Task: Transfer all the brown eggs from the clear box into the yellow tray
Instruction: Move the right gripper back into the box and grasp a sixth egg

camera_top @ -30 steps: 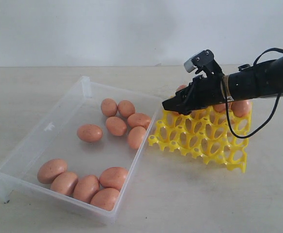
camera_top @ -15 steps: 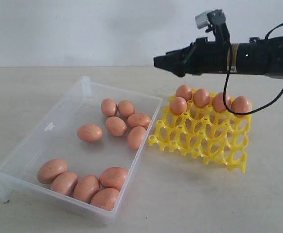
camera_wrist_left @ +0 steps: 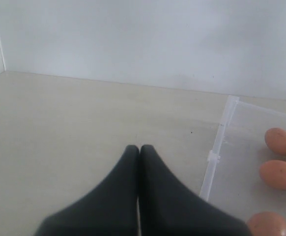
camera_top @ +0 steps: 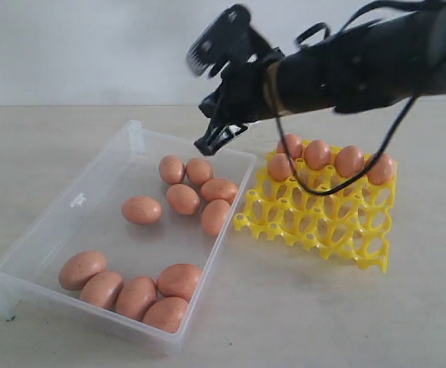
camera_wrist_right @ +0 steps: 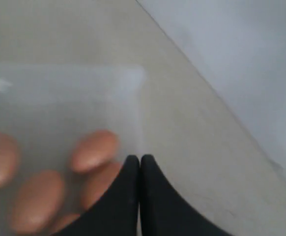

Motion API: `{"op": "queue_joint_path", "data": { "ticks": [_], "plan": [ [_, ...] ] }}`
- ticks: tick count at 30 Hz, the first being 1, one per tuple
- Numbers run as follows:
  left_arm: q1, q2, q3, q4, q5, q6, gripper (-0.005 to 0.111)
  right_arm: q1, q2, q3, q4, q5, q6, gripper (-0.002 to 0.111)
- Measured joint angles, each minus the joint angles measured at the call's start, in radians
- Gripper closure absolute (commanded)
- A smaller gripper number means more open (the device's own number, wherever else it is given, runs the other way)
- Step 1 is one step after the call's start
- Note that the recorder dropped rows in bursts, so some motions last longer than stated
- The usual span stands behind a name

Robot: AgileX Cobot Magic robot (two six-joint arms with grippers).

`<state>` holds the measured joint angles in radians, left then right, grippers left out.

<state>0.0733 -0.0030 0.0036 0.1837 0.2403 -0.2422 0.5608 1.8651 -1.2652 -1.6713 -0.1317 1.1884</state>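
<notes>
The clear box (camera_top: 77,203) lies on the left with several brown eggs (camera_top: 183,198) in two clusters, one at its far right corner and one along its near wall. The yellow tray (camera_top: 315,222) stands to its right, tilted, with several eggs (camera_top: 317,153) in its back row. My right gripper (camera_top: 208,143) hangs shut and empty in the air above the box's far right corner. In the right wrist view its tips (camera_wrist_right: 140,160) meet over blurred eggs (camera_wrist_right: 94,150). My left gripper (camera_wrist_left: 139,149) is shut and empty over bare table beside the box wall (camera_wrist_left: 215,152).
A pale wall (camera_top: 93,46) stands behind the beige table (camera_top: 284,322). The right arm and its black cable (camera_top: 361,69) stretch over the tray. Open table lies in front of the tray and the box.
The right gripper has risen from the tray, swung left over the box's far corner, and its jaws have gone from open to shut. A fifth egg now sits in the tray.
</notes>
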Motion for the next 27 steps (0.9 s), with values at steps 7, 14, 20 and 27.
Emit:
{"op": "queue_joint_path", "data": {
  "ticks": [7, 14, 20, 27],
  "plan": [
    [0.0, 0.0, 0.0, 0.0, 0.0, 0.0, 0.111, 0.208, 0.052, -0.206, 0.947, 0.488, -0.994, 0.109],
    [0.0, 0.0, 0.0, 0.0, 0.0, 0.0, 0.111, 0.195, 0.326, -0.77, 1.908, 1.306, -1.941, 0.102],
    [0.0, 0.0, 0.0, 0.0, 0.0, 0.0, 0.111, 0.195, 0.442, -0.857, 1.918, 1.244, -1.975, 0.039],
    [0.0, 0.0, 0.0, 0.0, 0.0, 0.0, 0.111, 0.197, 0.557, -0.857, 1.784, 1.096, -1.981, 0.037]
  ]
}}
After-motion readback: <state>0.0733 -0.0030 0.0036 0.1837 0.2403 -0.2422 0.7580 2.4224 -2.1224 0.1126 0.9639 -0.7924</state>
